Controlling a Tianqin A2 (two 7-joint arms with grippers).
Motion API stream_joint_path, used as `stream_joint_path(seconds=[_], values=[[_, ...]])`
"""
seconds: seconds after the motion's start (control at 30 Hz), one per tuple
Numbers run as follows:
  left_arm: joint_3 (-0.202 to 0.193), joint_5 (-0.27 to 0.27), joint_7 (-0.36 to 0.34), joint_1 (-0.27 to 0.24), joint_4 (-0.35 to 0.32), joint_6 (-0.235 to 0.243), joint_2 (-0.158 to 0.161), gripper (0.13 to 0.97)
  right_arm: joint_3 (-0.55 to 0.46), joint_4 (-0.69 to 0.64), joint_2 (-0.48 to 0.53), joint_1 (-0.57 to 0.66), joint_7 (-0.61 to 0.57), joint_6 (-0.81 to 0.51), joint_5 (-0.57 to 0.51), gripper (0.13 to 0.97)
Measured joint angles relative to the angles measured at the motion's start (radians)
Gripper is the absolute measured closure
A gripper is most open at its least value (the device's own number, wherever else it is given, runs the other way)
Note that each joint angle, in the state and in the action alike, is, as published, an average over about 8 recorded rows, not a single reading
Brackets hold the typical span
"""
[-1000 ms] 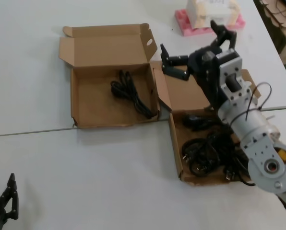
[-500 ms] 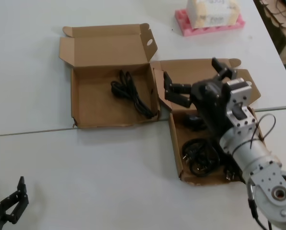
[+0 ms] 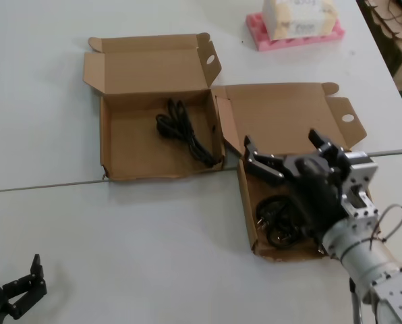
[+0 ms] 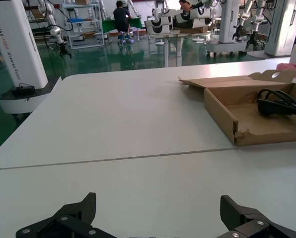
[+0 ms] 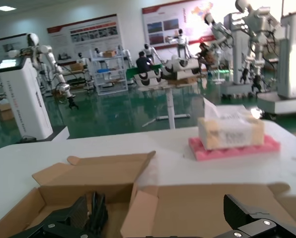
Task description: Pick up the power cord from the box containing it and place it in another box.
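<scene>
We see the slim black power cord [image 3: 183,130] lying as a narrow hank inside the squarer brown cardboard box with straight walls [image 3: 120,165], towards its right side, on the white surface [image 3: 154,229]. That box's hinged lid stands open behind it. Just beside it on the right, touching at the corner, sits the wider, shallow brown cardboard box with a wavy front rim [image 3: 245,209], its lid [image 3: 282,115] laid back flat. Inside this second box lies a heap of thicker black cords [image 3: 278,219], partly hidden by the arm.

Our right pincer [image 3: 289,152] hangs over the wider box, above its back part, with the two black fingers spread wide and nothing between them. In the right wrist view both fingertips [image 5: 63,225] show well apart, with the open boxes lying beyond them.

Our left pincer [image 3: 15,297] hangs above the near left corner of the surface, well apart from both boxes, its fingers likewise spread and holding nothing.

At the far side of the surface stands a tissue pack on a pink foam block [image 3: 295,27].
</scene>
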Motion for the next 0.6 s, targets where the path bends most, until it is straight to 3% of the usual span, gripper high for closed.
stream_joint_path(seconds=[0.3,0.6], values=[[0.000,0.000,0.000,0.000,0.000,0.000,0.000,0.168,0.116,0.052,-0.031,-0.130,0.000,-0.051,0.035,0.129],[0.000,0.000,0.000,0.000,0.000,0.000,0.000,0.132,0.232,0.103,-0.063,-0.259,0.000,-0.102,0.070,0.129]])
